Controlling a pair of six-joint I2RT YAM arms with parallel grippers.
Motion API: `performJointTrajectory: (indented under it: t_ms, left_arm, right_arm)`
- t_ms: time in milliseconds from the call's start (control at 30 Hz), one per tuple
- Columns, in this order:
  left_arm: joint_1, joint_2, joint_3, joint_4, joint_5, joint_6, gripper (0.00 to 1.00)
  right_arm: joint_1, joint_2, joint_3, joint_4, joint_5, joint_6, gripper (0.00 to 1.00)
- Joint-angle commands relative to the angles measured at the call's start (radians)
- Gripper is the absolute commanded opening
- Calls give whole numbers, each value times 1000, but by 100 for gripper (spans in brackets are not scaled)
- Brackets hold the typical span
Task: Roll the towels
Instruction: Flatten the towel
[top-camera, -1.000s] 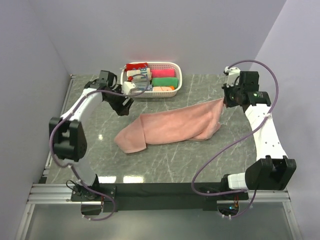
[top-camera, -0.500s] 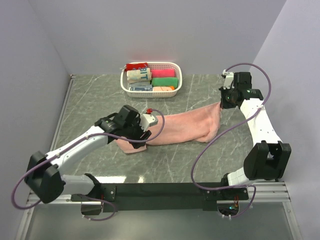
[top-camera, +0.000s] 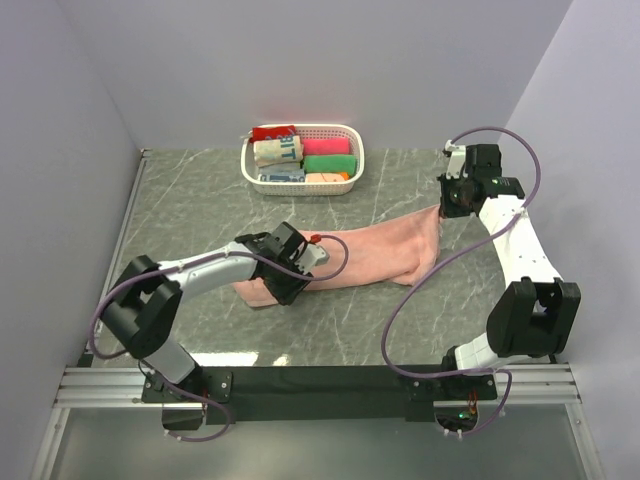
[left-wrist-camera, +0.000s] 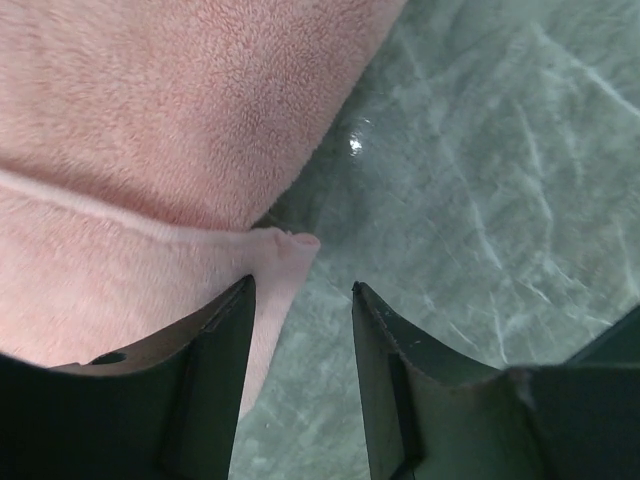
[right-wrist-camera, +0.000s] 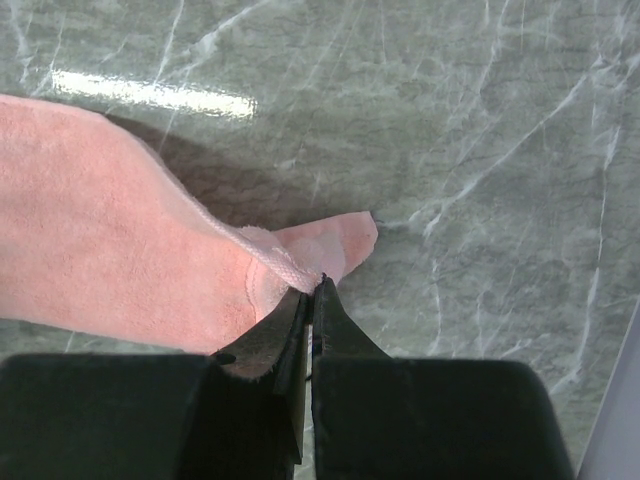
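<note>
Towel (top-camera: 370, 255), one, pink, right jaws pinching its corner, left jaws apart at another corner.

Left arm low, left end effector (left-wrist-camera: 300, 290) jaws apart. Right arm extended, right end effector (right-wrist-camera: 312, 285) clamped on towel (right-wrist-camera: 120, 250) corner.

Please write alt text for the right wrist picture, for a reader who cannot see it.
The right gripper is shut on a corner of the pink towel. The towel spreads to the left over a grey marbled table.
</note>
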Motion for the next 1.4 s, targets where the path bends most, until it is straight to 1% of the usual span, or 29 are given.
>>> performJointTrajectory:
  t_ms: [0,167,267,333,467,500,533,567,667,733,767,800,833,867,900,933,967,1000,1033,1067,1133,1167,1267,1333,1367]
  left_arm:
    - [-5,57,34,42,-14,-24,49]
    - [-5,106,52,80,-15,-34,49]
    - [-4,145,68,88,-14,-37,48]
    - [-4,180,79,83,-14,-40,45]
    - [18,224,97,53,29,-30,22]
    - [21,237,100,44,37,-25,12]
    - [25,243,108,34,40,-16,8]
    - [36,244,112,13,45,-14,1]
    - [58,229,137,-27,52,4,0]
    - [84,159,169,-85,117,35,1]
    - [126,87,183,-104,146,44,1]
    - [151,51,201,-158,175,55,1]
    - [180,16,251,-185,213,79,0]
    - [246,-18,281,-211,230,91,1]
    - [283,-71,314,-260,238,99,1]
    - [320,-93,388,-285,256,114,1]
    - [397,-123,429,-315,269,128,0]
    - [435,-136,471,-337,276,139,0]
    - [468,-148,547,-367,282,156,0]
    - [529,-157,583,-377,289,162,0]
    - [585,-185,669,-383,301,164,0]
    - [632,-202,692,-378,318,161,0]
    - [711,-234,767,-360,341,131,0]
    - [734,-257,799,-352,355,102,0]
    - [787,-285,804,-352,358,96,1]
  right_arm:
    - [3,2,9,27,-5,13,0]
    - [0,-5,0,35,-5,10,0]
    - [2,-6,-11,33,-6,7,0]
    - [2,-8,-18,37,-6,4,0]
    - [0,-18,-28,37,-5,-6,0]
    - [2,-20,-29,37,-3,-7,0]
    - [2,-23,-28,38,-3,-10,0]
    - [-1,-25,-31,38,-3,-12,0]
    - [0,-25,-28,33,-5,-15,0]
    - [-1,-25,-17,23,-5,-24,0]
    - [-3,-28,-11,18,-5,-27,0]
    - [-6,-32,-5,14,-5,-42,0]
    - [-10,-41,11,4,1,-50,0]
    - [-15,-46,20,-2,0,-58,0]
    - [-27,-51,44,-8,-3,-75,0]
    - [-35,-61,58,-23,-9,-85,0]
    - [-42,-64,74,-28,-16,-95,0]
    - [-56,-69,107,-35,-16,-113,0]
    - [-58,-80,126,-46,-16,-122,0]
    - [-62,-86,144,-51,-13,-131,0]
    - [-61,-98,216,-71,-16,-153,0]
    - [-61,-101,244,-81,-25,-157,0]
    - [-61,-110,360,-131,-54,-161,0]
    - [-62,-133,422,-158,-49,-162,0]
    - [-63,-147,431,-160,-42,-171,0]
